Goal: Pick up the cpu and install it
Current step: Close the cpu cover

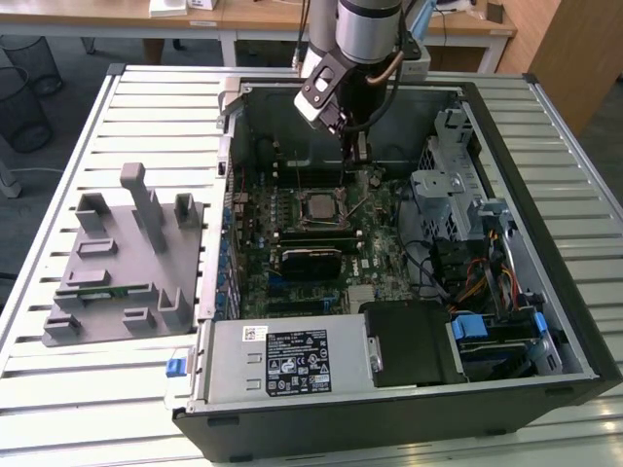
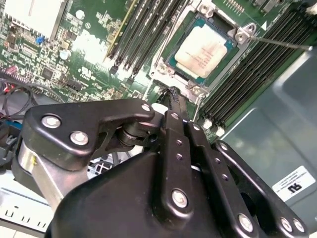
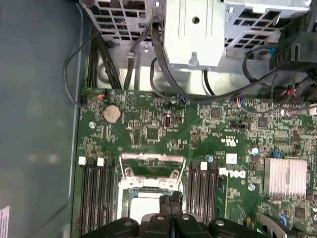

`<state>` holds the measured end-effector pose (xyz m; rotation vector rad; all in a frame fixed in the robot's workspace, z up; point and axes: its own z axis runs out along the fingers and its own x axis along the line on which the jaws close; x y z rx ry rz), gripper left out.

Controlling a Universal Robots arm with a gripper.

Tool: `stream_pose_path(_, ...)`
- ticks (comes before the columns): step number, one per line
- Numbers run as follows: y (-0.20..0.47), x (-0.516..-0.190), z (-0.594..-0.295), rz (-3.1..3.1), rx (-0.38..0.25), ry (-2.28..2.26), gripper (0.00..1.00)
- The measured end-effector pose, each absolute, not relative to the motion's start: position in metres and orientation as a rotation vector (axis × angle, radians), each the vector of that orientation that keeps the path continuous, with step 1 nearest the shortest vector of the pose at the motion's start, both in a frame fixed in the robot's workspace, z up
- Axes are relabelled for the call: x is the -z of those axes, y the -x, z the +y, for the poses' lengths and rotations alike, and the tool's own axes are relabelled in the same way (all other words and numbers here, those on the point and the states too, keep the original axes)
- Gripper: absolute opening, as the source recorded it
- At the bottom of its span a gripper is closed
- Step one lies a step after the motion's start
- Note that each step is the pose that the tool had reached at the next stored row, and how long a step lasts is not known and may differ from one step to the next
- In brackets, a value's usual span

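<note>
The cpu (image 1: 319,206) lies flat in the motherboard socket inside the open computer case (image 1: 506,117), silver top up. Both wrist views show it seated in the socket frame: cpu (image 2: 203,49), cpu (image 3: 146,201). My gripper (image 1: 358,158) hangs just above the board, a little to the exterior view's right of the socket and towards the case's back wall. Its black fingertips (image 2: 173,96) are pressed together with nothing between them. In the first wrist view the gripper (image 3: 171,199) overlaps the cpu's edge. A thin wire lever (image 2: 277,42) stands out beside the socket.
Memory slots (image 3: 96,193) flank the socket on both sides. A drive cage with cables (image 1: 467,263) fills the case's right in the exterior view, and a metal box (image 1: 282,360) sits at its front. A grey fixture (image 1: 127,263) holding a green memory stick (image 1: 97,290) lies left of the case.
</note>
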<state>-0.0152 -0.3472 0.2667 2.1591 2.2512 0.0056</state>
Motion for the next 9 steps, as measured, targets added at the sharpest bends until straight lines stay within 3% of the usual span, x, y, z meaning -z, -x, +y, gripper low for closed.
stream_pose_path(9,0.0052,-0.2645,-0.3436,2.251,-0.005,-2.159,0.11)
